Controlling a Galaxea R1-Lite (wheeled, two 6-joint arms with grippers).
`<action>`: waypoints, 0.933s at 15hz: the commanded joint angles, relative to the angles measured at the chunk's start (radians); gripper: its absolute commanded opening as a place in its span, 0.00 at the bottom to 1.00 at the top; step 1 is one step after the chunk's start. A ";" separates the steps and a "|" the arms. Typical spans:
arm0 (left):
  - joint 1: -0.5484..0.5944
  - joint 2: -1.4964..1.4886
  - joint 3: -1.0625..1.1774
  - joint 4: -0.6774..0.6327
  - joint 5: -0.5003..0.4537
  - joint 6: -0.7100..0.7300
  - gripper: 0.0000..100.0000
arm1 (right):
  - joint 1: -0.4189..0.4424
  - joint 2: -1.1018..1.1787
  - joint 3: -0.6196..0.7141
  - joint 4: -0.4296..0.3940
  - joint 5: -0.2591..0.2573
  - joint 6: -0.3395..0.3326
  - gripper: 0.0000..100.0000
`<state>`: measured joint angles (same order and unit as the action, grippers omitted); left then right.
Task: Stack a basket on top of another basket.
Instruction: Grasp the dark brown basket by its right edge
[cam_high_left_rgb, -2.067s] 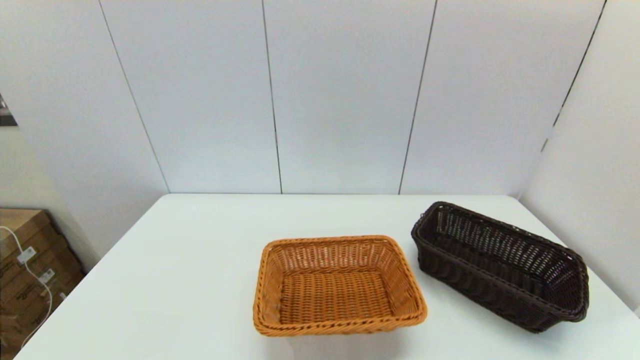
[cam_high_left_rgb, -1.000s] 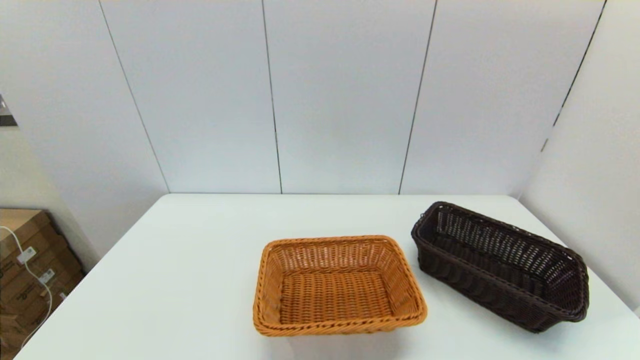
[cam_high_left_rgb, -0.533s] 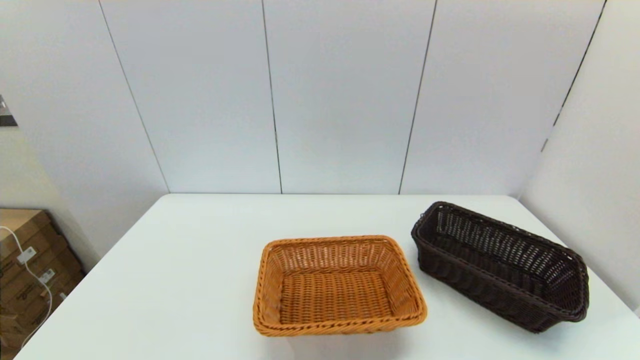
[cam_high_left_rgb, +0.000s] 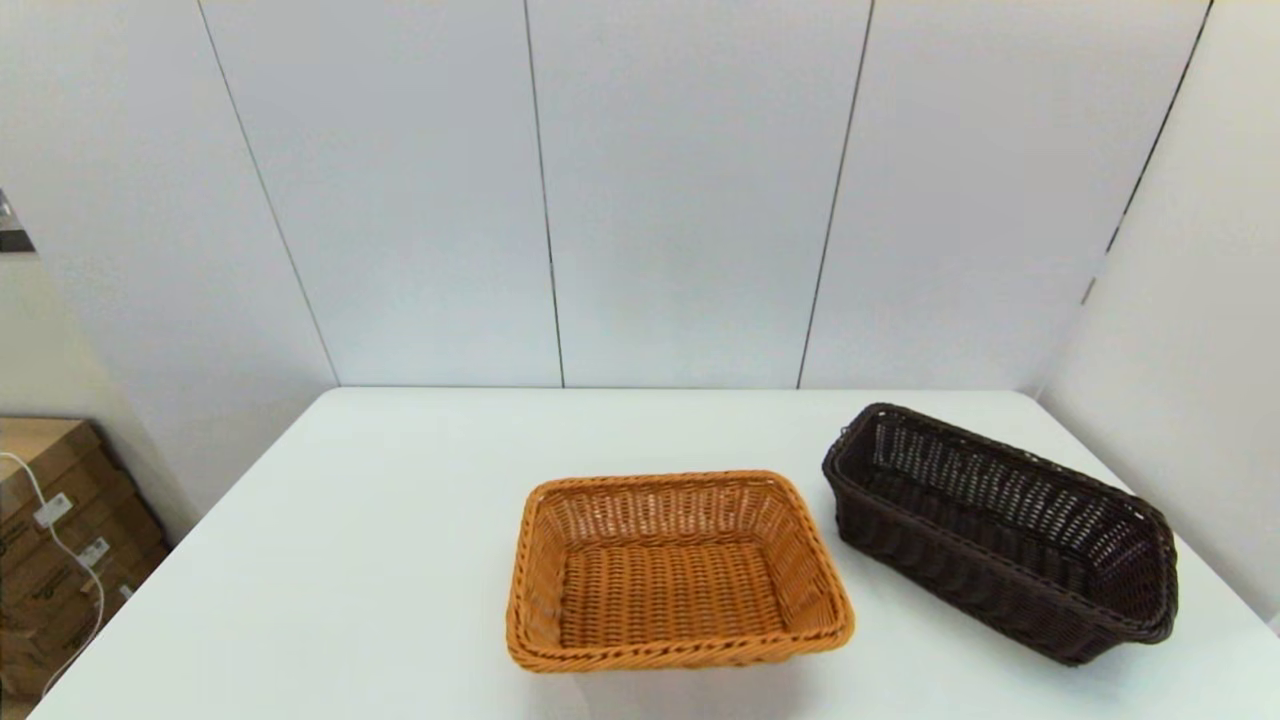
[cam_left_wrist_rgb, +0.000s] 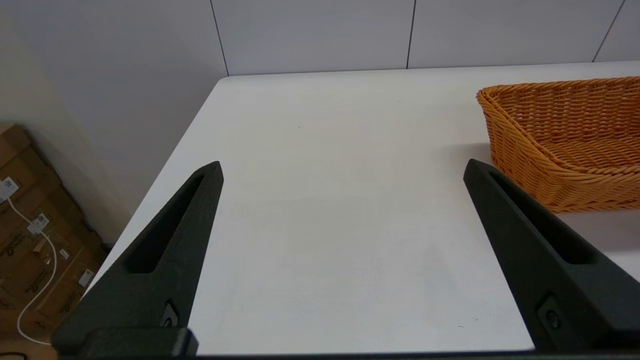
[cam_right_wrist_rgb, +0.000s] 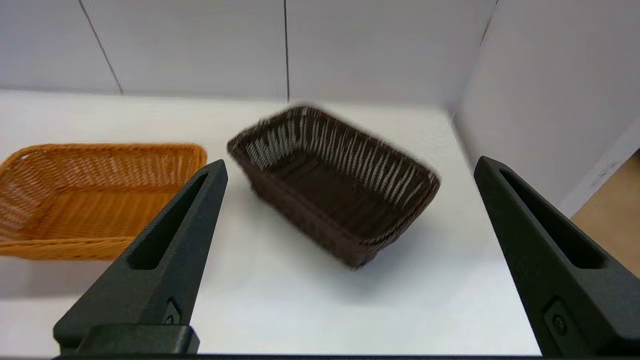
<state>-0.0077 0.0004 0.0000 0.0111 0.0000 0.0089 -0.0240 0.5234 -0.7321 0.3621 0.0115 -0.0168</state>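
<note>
Dark basket (cam_high_left_rgb: 1000, 530): on the table (cam_high_left_rgb: 350, 560) at the right, angled, upright, empty; untouched. Tan basket (cam_high_left_rgb: 675, 570): near the table's middle front, upright, empty; just beside the dark one, not touching it.

Right gripper (cam_right_wrist_rgb: 350, 170): fingers spread wide, holding nothing; faces the dark basket from the near side, well short of it; out of the head view. Left gripper (cam_left_wrist_rgb: 342, 170): fingers wide, empty; parked short of the table, facing the bare top left of the tan basket.

Step in hand, as judged: reach with the right arm; nothing stacked yet. To do it well: take one long braided rim near its middle, one finger inside the wall and one outside; lift level; turn it to match the tan basket's sides; lower straight in, so the sloped walls nest rather than catch a rim.
</note>
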 joint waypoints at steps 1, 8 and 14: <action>0.000 0.000 0.005 0.000 0.000 0.000 1.00 | 0.016 0.515 -0.331 0.399 0.015 0.172 1.00; 0.000 -0.002 0.005 0.000 0.000 0.000 1.00 | 0.035 0.896 -0.414 0.544 0.013 0.451 1.00; 0.000 0.000 0.005 0.000 0.000 0.000 1.00 | -0.025 1.113 -0.478 0.541 0.012 0.540 1.00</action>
<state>-0.0077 0.0004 0.0000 0.0109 0.0000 0.0091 -0.0128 1.5294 -1.1747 0.8985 0.0219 0.5070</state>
